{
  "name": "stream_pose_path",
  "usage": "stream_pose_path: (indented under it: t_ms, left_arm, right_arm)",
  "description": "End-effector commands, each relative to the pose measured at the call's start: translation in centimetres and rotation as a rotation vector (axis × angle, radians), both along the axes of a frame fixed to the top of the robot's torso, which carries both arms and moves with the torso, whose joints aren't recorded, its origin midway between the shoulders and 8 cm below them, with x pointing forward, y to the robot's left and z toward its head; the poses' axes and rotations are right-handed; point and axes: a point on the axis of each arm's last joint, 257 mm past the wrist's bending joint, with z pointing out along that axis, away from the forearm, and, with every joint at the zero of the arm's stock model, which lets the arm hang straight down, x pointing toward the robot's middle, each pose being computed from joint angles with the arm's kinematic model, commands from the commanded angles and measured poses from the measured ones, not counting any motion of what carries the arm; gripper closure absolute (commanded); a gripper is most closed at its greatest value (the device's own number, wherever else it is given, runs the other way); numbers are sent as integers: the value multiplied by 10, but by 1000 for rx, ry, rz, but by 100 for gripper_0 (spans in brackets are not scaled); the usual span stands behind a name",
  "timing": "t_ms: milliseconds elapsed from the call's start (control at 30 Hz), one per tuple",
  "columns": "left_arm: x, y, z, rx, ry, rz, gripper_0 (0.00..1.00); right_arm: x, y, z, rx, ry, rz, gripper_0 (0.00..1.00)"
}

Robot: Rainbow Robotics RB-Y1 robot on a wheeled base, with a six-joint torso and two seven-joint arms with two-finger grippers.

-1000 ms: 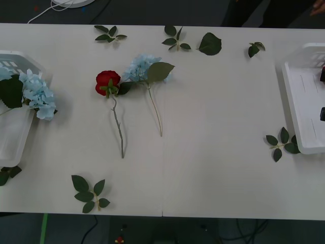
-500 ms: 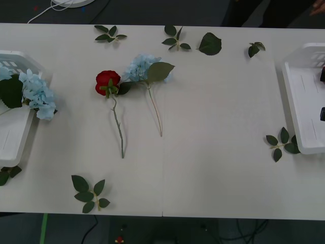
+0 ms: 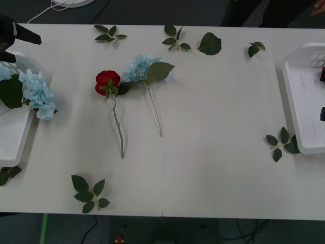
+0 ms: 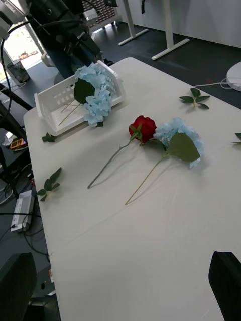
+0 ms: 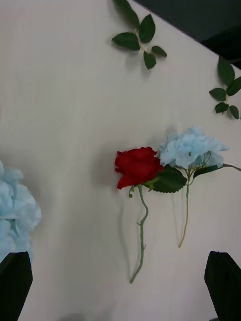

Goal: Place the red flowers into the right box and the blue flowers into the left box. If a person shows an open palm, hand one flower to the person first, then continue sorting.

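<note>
One red flower [image 3: 107, 81] [image 4: 144, 128] [image 5: 136, 165] lies mid-table, its bloom touching a blue flower [image 3: 142, 66] [image 4: 173, 135] [image 5: 191, 148] beside it. More blue flowers [image 3: 35, 94] [image 4: 98, 98] rest in the left box [image 3: 20, 145] [image 4: 55, 100], hanging over its rim. My left gripper [image 3: 18, 46] [image 5: 120, 255] hovers open and empty above that box's far end. At the right edge, over the right box [image 3: 289, 107], my right gripper [image 3: 323, 95] [image 4: 123, 256] is open and empty. A bit of a person's hand [image 3: 319, 7] shows past the far right corner, its palm out of view.
Loose green leaf sprigs lie about the table: three along the far edge [image 3: 109, 33] [image 3: 175, 39] [image 3: 256, 48], a single big leaf [image 3: 209, 44], one near the front [image 3: 89, 193], and one beside the right box [image 3: 282, 142].
My left gripper has come into the front view at the far left, above the left box's far end. The flowers and boxes have not moved.
</note>
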Motion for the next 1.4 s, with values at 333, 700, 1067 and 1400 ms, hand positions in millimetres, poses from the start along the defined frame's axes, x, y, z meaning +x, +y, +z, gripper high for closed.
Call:
stream_pose_path:
  t_ms: [333,700,1067,1400]
  left_arm:
    - [9,-112,-45,194,177,88,0]
    - [15,-156,-142,444,168,44,0]
    - [36,-187,-209,430,79,27,0]
    - [29,-177,-235,455,74,32,0]
  right_arm:
    - [-3,-3,6,-42,-29,14,0]
    - [-3,-3,6,-42,-29,14,0]
    - [-3,-3,6,-42,-29,14,0]
    - [-3,-3,6,-42,-29,14,0]
